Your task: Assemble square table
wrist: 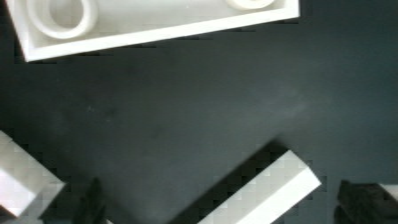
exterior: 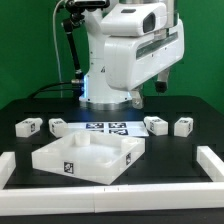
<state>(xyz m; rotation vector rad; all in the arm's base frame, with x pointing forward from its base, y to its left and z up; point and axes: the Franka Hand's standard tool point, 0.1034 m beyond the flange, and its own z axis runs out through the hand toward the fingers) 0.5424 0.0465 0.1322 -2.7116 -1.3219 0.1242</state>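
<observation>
Four white legs [exterior: 27, 125] lie in a row on the black counter [exterior: 170, 155], two on each side of the marker board [exterior: 105, 128], with the square tabletop [exterior: 85, 157] lying apart in front, toward the exterior view's left, while the claw [wrist: 222, 205] hangs empty, fingers spread wide.

White slab [wrist: 151, 28] corner with round hole, dark tabletop [wrist: 196, 110], 2 slanted white strips [wrist: 285, 187]
</observation>
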